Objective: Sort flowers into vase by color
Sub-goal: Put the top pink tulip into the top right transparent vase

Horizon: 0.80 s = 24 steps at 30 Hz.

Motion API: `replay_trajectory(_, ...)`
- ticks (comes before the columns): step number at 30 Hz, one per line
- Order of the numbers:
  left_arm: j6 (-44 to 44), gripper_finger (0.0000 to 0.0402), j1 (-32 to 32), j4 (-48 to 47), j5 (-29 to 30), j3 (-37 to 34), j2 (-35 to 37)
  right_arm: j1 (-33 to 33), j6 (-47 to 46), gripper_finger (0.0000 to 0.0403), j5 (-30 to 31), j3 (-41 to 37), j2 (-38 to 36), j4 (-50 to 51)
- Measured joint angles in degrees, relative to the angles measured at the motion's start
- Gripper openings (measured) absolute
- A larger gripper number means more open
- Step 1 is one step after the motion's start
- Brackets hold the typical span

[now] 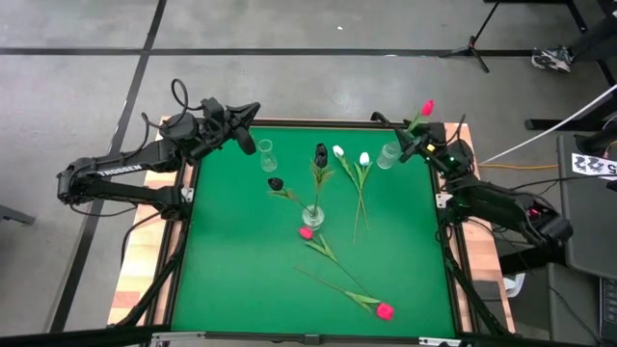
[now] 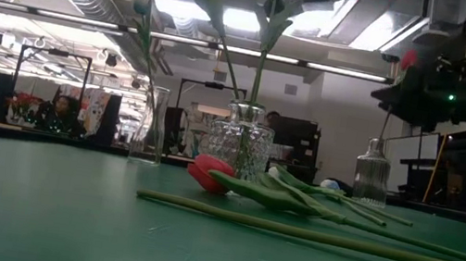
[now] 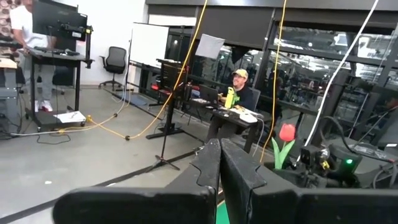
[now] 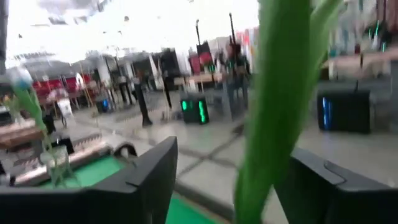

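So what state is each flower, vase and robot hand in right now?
Left hand: shut, empty, beside left vase.
Right hand: open around upright tulip's stem.
Upright tulip: pink, standing in right vase.
Left vase: holds one tulip.
Middle vase: holds two black tulips.
White tulips: two, lying on table.
Pink tulips: two, lying on table.

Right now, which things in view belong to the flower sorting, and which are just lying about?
Job: clear glass vases, left, middle, right; pink-red tulip inside the open right gripper; white tulips; black tulips; loose pink-red tulips on green table; left gripper, waiting.
Just about: black tripod stand; black office chair; whiteboard; seated person.
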<state>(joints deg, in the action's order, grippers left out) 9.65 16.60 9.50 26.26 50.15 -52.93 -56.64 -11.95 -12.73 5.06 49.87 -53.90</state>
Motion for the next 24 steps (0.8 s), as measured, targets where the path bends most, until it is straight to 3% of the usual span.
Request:
replay_trajectory(7, 0.0, 0.0008, 0.0, 0.1, 0.0, 0.0, 0.0, 0.0, -1.8, 0.0237, -2.9, 0.0, -4.5, 10.2)
replay_trajectory(14, 0.3, 0.0008, 0.0, -0.3, 0.0, 0.0, 0.0, 0.0, -2.2, 0.0237, -2.2, 0.0, -14.6, 19.3)
replay_trajectory(24, 1.9, 0.0008, -0.1, -1.6, 0.0, 0.0, 0.0, 0.0, -3.4, 0.0237, -1.6, 0.0, -35.0, 48.2)
